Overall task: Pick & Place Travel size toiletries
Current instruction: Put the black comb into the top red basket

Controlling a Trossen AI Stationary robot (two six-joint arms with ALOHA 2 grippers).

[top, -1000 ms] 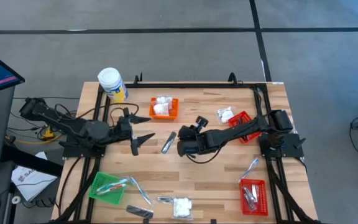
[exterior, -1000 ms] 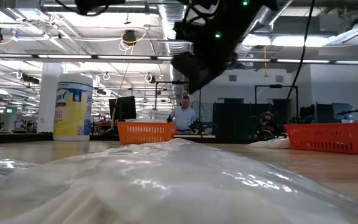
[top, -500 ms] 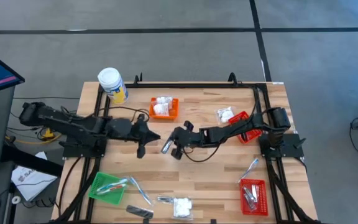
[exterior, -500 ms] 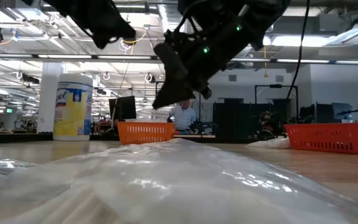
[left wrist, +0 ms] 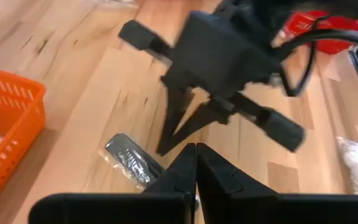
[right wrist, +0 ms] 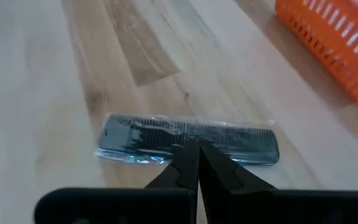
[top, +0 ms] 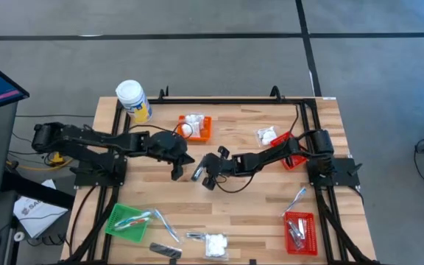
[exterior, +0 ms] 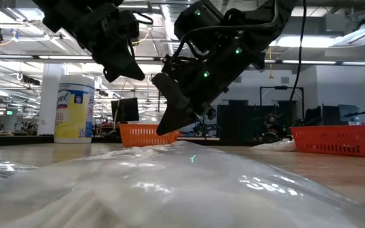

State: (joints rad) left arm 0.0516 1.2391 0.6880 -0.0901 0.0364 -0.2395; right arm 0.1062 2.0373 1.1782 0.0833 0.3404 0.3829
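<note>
The dark comb in its clear wrapper [right wrist: 188,141] lies flat on the tabletop [top: 256,213] near the middle, between the 2 arms — and we see its long axis running across the line of the right gripper [right wrist: 193,151], whose closed tips sit just at its near edge, holding nothing. The left gripper [left wrist: 196,149] is also shut and empty, pointing at the same comb from the opposite side (it looks slightly farther off). We judge the right arm the nearer — it must open before any grasp. The jar's [exterior: 75,109] yellow label carries writing we cannot read.
</note>
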